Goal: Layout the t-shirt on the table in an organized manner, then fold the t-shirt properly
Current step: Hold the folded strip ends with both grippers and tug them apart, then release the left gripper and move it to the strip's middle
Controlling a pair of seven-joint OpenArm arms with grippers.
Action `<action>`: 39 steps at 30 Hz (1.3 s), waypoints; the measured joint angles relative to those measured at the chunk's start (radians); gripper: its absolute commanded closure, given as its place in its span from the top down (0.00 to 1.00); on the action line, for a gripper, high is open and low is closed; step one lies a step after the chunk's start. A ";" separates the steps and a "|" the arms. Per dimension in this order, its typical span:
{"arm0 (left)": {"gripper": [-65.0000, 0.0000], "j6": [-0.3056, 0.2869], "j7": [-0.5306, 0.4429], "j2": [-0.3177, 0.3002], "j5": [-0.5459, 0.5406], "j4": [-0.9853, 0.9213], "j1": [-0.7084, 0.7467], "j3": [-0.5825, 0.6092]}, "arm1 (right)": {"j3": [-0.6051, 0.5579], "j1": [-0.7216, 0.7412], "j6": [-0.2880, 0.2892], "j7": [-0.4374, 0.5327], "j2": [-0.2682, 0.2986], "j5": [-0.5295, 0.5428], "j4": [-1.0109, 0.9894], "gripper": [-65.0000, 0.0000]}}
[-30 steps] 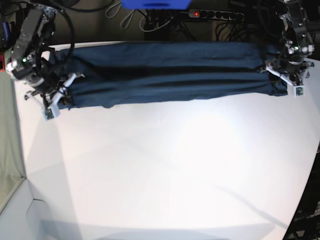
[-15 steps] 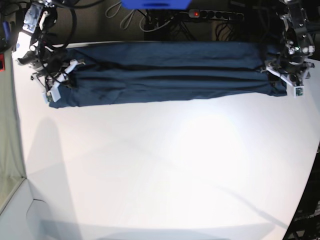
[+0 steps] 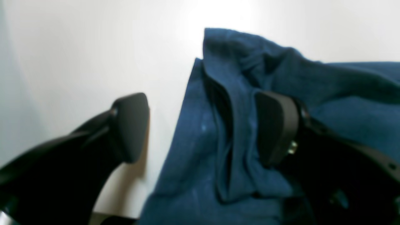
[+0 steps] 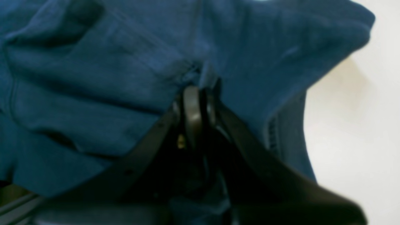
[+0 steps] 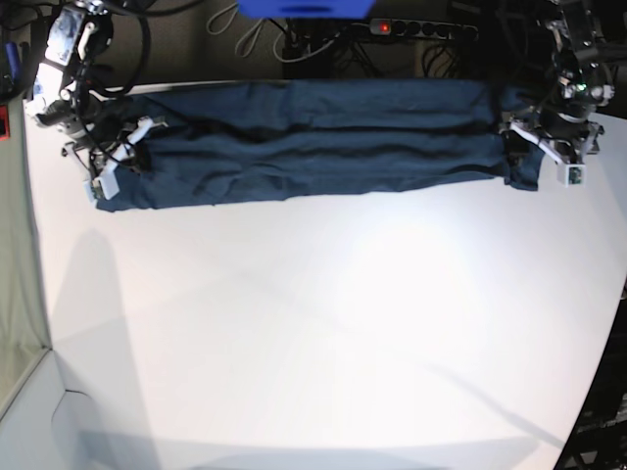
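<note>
The navy t-shirt [image 5: 313,142] lies stretched across the white bench [image 5: 323,333]; the right hand [image 4: 195,93] pinches one end, the left hand [image 3: 200,128] spread astride the other.

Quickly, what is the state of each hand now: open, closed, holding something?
Left hand: open, one pad resting on the dark navy-blue cloth t-shirt, nothing clamped.
Right hand: closed, pinching a fold of the t-shirt.
</note>
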 measured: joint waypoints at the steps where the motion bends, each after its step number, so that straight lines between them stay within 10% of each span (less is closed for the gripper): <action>1: 0.74 0.000 0.000 0.001 0.000 0.000 0.000 0.003 | 0.000 0.000 0.000 0.000 0.000 0.000 0.000 0.00; 7: 0.22 -0.034 -0.014 0.029 -0.015 0.000 0.000 0.006 | 0.000 0.000 0.000 0.000 0.000 0.000 0.000 0.00; 13: 0.01 -0.044 -0.037 0.026 -0.031 -0.027 -0.005 0.006 | 0.000 0.003 0.000 -0.001 0.000 0.000 0.000 0.00; 23: 0.00 -0.036 0.129 0.101 0.047 0.170 0.015 -0.212 | -0.007 0.008 0.000 -0.003 -0.006 0.003 -0.002 0.00; 35: 0.00 -0.014 0.106 0.227 0.069 0.443 -0.067 -0.167 | -0.111 0.045 0.000 0.086 0.007 0.009 -0.085 0.00; 39: 0.00 -0.022 0.122 0.337 0.230 0.439 -0.066 -0.048 | -0.149 0.069 0.000 0.162 0.009 0.028 -0.153 0.00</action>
